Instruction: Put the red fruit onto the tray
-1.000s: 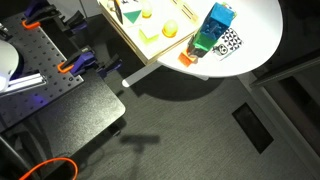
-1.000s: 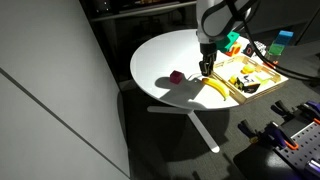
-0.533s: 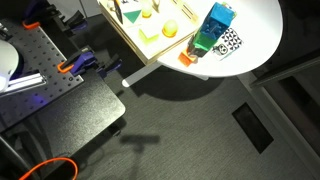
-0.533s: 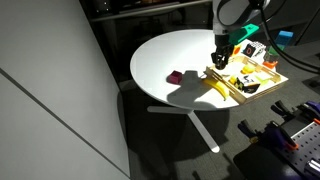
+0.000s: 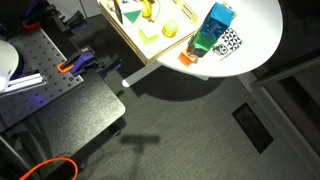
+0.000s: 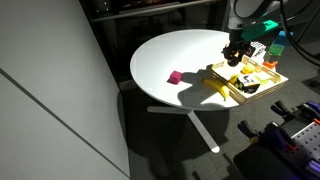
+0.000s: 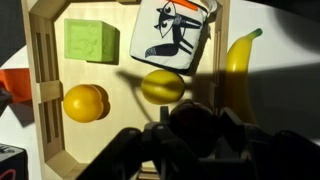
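My gripper (image 7: 194, 120) is shut on a small dark roundish thing, the red fruit (image 7: 193, 132), which sits in shadow between the fingers. In an exterior view the gripper (image 6: 237, 52) hangs over the far end of the pale wooden tray (image 6: 228, 86). In the wrist view the tray's rim (image 7: 40, 90) frames a green block (image 7: 92, 40), an orange fruit (image 7: 85, 102), a yellow ball (image 7: 162, 87) and a white cloth block (image 7: 172, 30). The tray's edge also shows in an exterior view (image 5: 128, 42).
A banana (image 7: 238, 65) lies on the round white table (image 6: 175, 55) just outside the tray's edge. A small pink-red thing (image 6: 173, 77) lies alone on the tabletop. A blue-green box (image 5: 215, 28) and an orange piece (image 5: 187, 57) stand beside the tray.
My gripper has moved from the tabletop near the banana across to above the tray, still holding the red fruit. The pink-red thing on the table has stayed put.
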